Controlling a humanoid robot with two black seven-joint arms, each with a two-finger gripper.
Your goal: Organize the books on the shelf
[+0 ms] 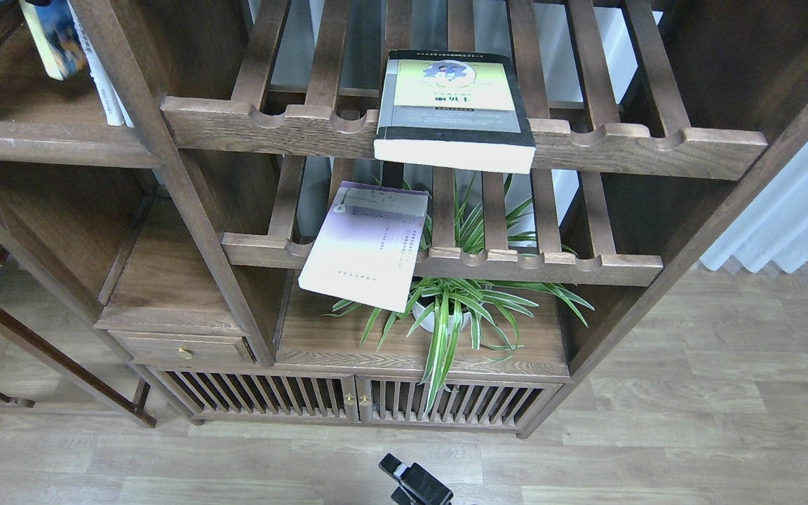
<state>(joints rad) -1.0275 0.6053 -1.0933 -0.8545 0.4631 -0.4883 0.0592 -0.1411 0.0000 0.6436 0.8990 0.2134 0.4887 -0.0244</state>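
Dark-brown plank shelf (39, 133) at top left as reference: stand colourful book (53, 42) upright against white spines (106, 91), then release; yellow-green book (453, 105) and lavender book (365, 245) remain rightward on slatted racks (607, 147); gripper states cannot be told.

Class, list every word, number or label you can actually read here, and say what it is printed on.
Yellow-green book: cover print, blurred, unreadable.
Lavender-white book: lines of small print, unreadable.
Colourful book at upper left: no legible text.
Nothing else carries writing.
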